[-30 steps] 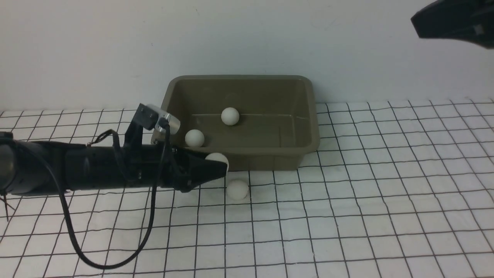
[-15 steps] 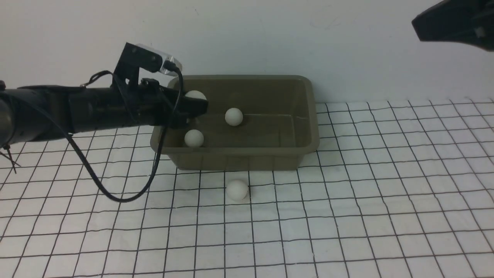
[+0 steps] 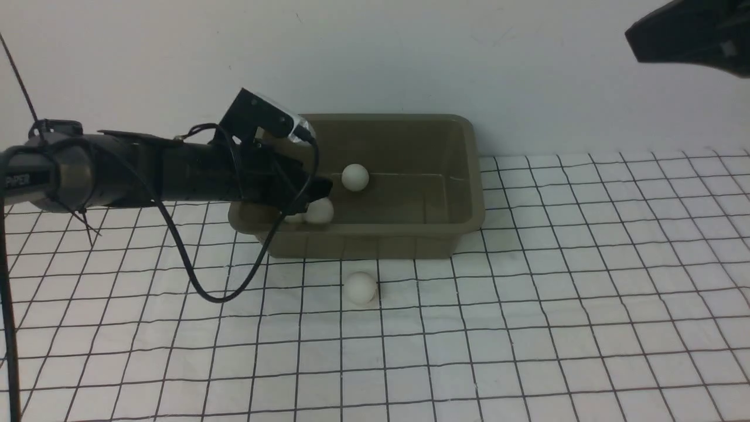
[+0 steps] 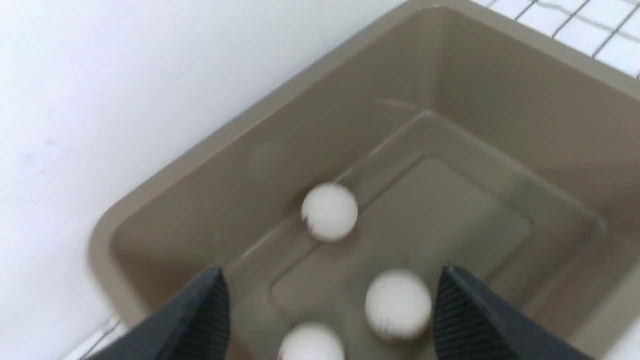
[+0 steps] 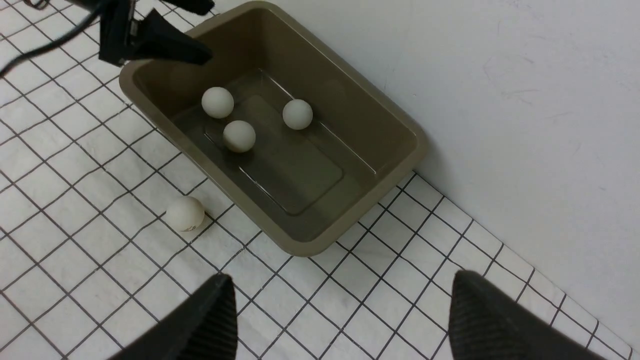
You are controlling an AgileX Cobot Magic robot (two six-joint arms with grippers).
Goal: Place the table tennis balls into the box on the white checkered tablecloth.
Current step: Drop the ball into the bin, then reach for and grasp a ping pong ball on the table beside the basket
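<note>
Your left gripper (image 3: 319, 189) hangs over the left end of the box (image 3: 363, 243), just above the rim, with its fingers (image 4: 210, 305) spread well apart and nothing pinched between them. Three table tennis balls (image 5: 239, 136) lie on the box floor beneath it: two close together at the left end and one (image 5: 297, 114) a little nearer the far wall of the box. The fourth ball (image 3: 360, 288) sits outside on the white checkered tablecloth (image 3: 527, 328), just in front of the box's near wall (a small dark mark shows low on it in the right wrist view). The box stands on the cloth with its back against the pale wall (image 3: 375, 58). Your right gripper (image 5: 344, 279) is held high on the right, well away from the box, with its jaws wide and empty.
</note>
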